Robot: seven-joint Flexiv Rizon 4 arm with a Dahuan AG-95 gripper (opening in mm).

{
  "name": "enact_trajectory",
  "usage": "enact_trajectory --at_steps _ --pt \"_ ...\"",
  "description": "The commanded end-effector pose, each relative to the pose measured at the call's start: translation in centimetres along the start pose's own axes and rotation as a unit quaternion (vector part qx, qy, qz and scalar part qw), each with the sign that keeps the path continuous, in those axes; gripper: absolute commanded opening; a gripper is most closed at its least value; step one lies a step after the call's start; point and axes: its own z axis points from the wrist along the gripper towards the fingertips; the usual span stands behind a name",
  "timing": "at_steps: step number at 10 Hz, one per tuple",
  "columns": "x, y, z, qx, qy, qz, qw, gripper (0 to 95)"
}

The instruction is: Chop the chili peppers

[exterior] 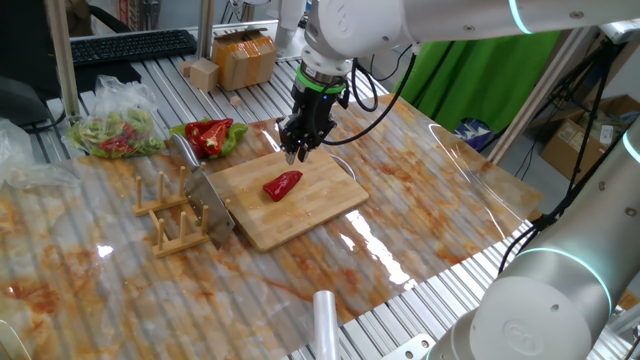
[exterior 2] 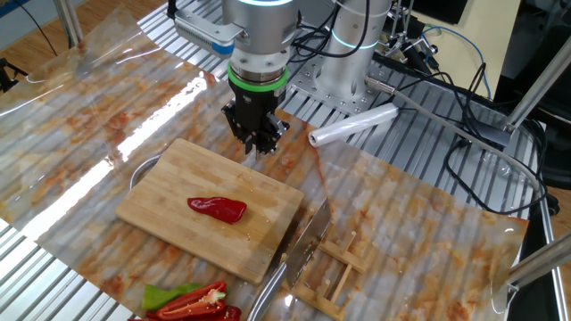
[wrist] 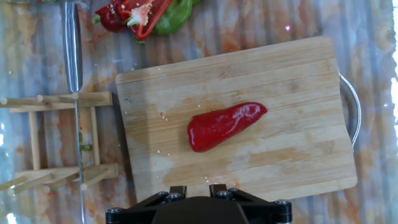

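Pincer hung above the far edge of the cutting board, pointing straight down, holding nothing. Fingers looked nearly together in both fixed views, but they weren't fully pressed shut; the hand view showed a small gap between the tips.

One chili pepper lay whole on the board, roughly centre, tapered end toward the board's handle side in the hand view. Not cut yet. It lay well apart from the pincer.

The knife sat blade-down in the wooden rack just beside the board's edge, untouched. More cut red and green pepper pieces lay off the board on the desk near the rack.

Risks as I judged them:
- Pincer was empty and nowhere near the knife. I'd need a clean grab on the handle; a skewed grip means the blade twists on contact.
- The pepper is glossy and rounded, nothing pins it. A chop off-centre would likely roll or shoot it off the board.
- The rack is light and loose; pulling the knife at an angle could drag or tip it.
- The desk is covered in slick plastic film, so the board could slide under a downward push.
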Motion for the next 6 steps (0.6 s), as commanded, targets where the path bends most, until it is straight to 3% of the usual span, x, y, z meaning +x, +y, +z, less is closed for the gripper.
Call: enact_trajectory --at_steps 1,6 --pt "-0.03 -0.01 0.04 0.000 0.000 -0.003 1.0000 19.0" --pt "-0.02 0.00 0.04 -0.005 0.001 -0.006 1.0000 19.0"
